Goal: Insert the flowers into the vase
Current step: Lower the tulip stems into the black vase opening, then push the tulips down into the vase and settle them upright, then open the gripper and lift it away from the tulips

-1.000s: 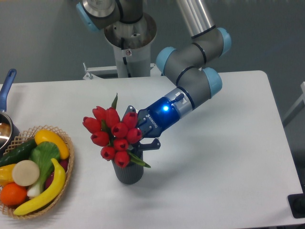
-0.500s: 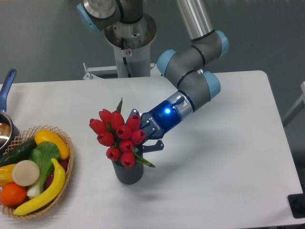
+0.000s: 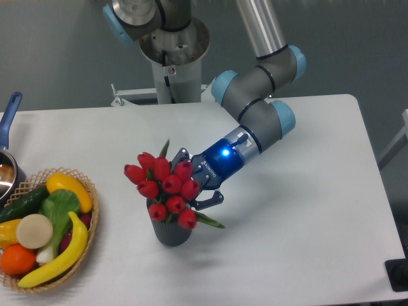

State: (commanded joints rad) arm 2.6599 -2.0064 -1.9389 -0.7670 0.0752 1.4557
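The flowers (image 3: 164, 187), a tight bunch of red tulip buds with green leaves, stand tilted over the vase (image 3: 171, 233), their lower end at its mouth. The vase is a small dark grey ribbed cylinder standing upright on the white table, mostly hidden at the top by the buds. My gripper (image 3: 195, 183) reaches in from the right, just behind the buds, and is shut on the bunch. One finger shows above the buds and one below, near a green leaf (image 3: 211, 221) that sticks out to the right. The stems are hidden.
A wicker basket (image 3: 89, 237) of toy fruit and vegetables sits at the front left. A pot with a blue handle (image 3: 10, 115) is at the left edge. The arm's base (image 3: 173, 60) stands behind the table.
The gripper and the bunch have shifted right and slightly down. The buds now sit more directly over the vase's mouth. The vase has not moved.
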